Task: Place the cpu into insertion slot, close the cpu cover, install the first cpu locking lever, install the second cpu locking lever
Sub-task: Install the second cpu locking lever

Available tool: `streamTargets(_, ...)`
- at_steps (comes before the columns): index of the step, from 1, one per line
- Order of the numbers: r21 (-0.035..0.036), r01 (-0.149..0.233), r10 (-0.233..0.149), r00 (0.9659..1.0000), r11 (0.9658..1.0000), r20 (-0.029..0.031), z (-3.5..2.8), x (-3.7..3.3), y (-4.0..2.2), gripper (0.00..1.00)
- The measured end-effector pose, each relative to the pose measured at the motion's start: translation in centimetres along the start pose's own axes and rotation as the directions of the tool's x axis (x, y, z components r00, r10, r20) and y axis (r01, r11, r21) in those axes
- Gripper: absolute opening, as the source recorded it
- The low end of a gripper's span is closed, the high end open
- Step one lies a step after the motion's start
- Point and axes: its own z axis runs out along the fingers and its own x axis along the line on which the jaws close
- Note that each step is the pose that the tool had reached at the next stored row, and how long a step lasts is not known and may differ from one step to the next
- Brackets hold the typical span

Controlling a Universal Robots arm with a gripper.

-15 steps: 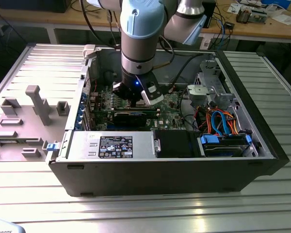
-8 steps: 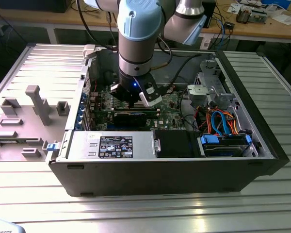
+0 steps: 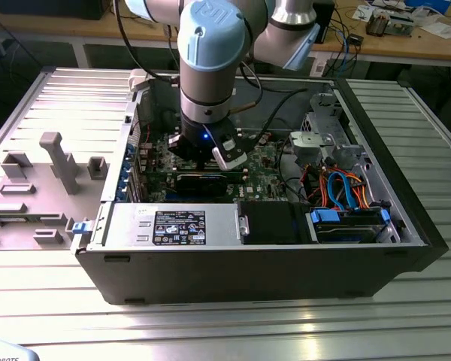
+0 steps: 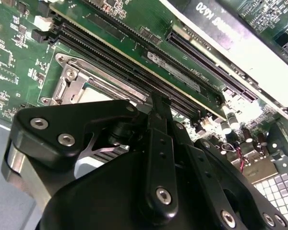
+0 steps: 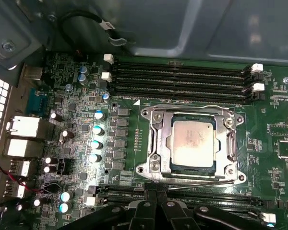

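Note:
In the first wrist view the cpu (image 5: 193, 143), silvery-grey on top, lies flat in the insertion slot (image 5: 156, 166) on the green board. The cpu cover (image 5: 229, 143) is folded down around it. One thin wire locking lever (image 5: 192, 106) runs along the socket's far side and a second locking lever (image 5: 201, 182) along its near side. My gripper (image 5: 156, 192) is right at the end of the near lever, fingers together. The second wrist view shows the fingers (image 4: 158, 112) over the slot rim (image 4: 69, 79). In the exterior view the gripper (image 3: 204, 159) reaches down into the open computer case.
Black memory slots (image 5: 182, 76) run beside the socket, and a row of capacitors (image 5: 98, 130) stands on its other side. A long black expansion card (image 3: 203, 183), the power supply (image 3: 173, 226) and drive cables (image 3: 344, 192) crowd the case. A grey fixture plate (image 3: 56, 162) lies at the exterior view's left.

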Motion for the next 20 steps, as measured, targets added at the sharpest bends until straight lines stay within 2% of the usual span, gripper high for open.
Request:
streamTargets(6, -0.0019, 0.000, 0.000, 1.0000, 1.0000, 0.0003, 0.07, 0.25, 0.01, 0.11)
streamTargets(7, -0.0062, -0.002, 0.002, 1.0000, 1.0000, 0.0009, 0.09, 0.54, 0.02, 0.11)
streamTargets(10, -0.0147, -0.011, 0.011, 0.9999, 0.9998, 0.0037, 0.35, 0.64, -0.03, 0.11)
streamTargets(12, -0.0177, -0.014, 0.014, 0.9999, 0.9997, 0.0046, 0.45, 0.76, -0.04, 0.11)
streamTargets(15, -0.0254, -0.017, 0.017, 0.9998, 0.9995, 0.0057, 0.66, 1.33, -0.04, 0.11)
streamTargets(19, -0.0347, -0.022, 0.022, 0.9997, 0.9992, 0.0073, 0.86, 1.38, -0.08, 0.11)
streamTargets(20, -0.0394, -0.022, 0.022, 0.9997, 0.9990, 0.0076, 0.98, 1.38, -0.11, 0.11)
